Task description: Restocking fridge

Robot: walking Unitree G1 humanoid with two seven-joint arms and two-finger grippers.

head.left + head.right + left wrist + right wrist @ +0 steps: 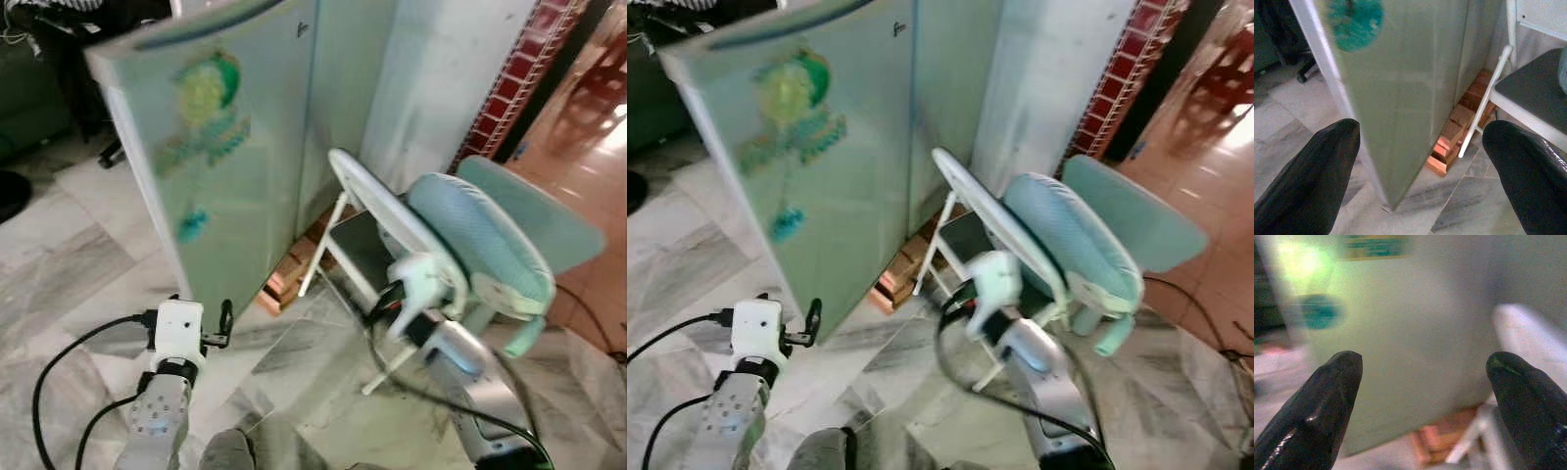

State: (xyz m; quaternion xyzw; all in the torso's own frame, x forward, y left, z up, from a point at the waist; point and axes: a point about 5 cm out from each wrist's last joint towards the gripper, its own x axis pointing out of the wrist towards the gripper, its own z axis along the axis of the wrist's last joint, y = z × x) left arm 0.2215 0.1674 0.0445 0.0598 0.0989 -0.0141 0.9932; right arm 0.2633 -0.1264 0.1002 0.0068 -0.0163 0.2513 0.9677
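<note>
— Head views first: where does the fridge [235,147] stand?

— Straight ahead of both arms, pale green with a sticker [206,88] on its door. The left gripper [223,323] is low, just short of the door's bottom corner; the right gripper [387,302] is raised beside the white folding chair [367,220] and its blue cushion [480,240].

— Left wrist view?

— The left gripper's fingers [1308,181] are spread wide and empty, the door's near edge dead ahead between them, wooden blocks [1452,142] under the cabinet beyond.

— Right wrist view?

— Blurred, but the right gripper's fingers [1317,406] are also spread, holding nothing, the door panel ahead.

— How will it handle?

— Probably a rigid, smooth, fairly heavy door with a sealing drag — flat faces would slip. I'd hook the free vertical edge; no handle is clear.
</note>
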